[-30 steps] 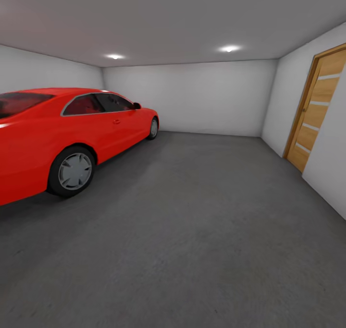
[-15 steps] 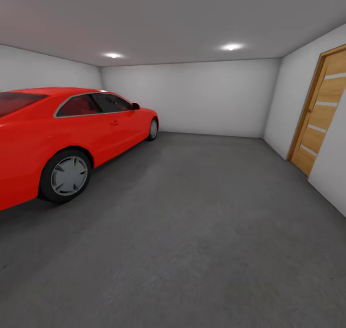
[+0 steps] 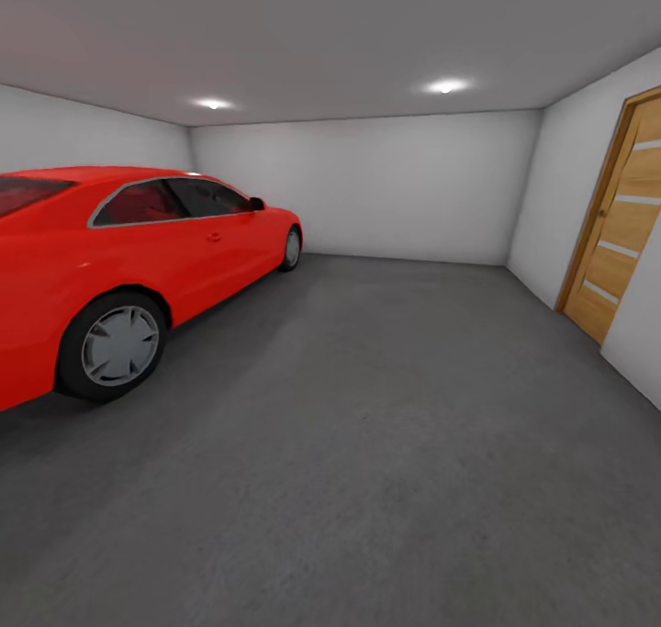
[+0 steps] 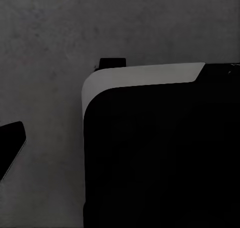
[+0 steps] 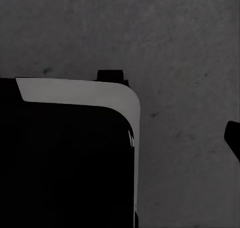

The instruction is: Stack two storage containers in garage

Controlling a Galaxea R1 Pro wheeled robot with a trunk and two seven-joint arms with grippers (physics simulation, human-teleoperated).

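You are looking across the garage floor (image 3: 386,443), with one red car (image 3: 128,260) at the left, one wooden door (image 3: 620,237) at the right and two ceiling lights (image 3: 445,86) glowing. Neither storage container is appearing here; whether your grippers are open or closed cannot be told. Steering too close risks clipping the car's wheel (image 3: 115,344).

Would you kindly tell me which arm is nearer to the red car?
Probably left: the red car stands on the robot's left, farther from the right arm; both wrist views face the floor.
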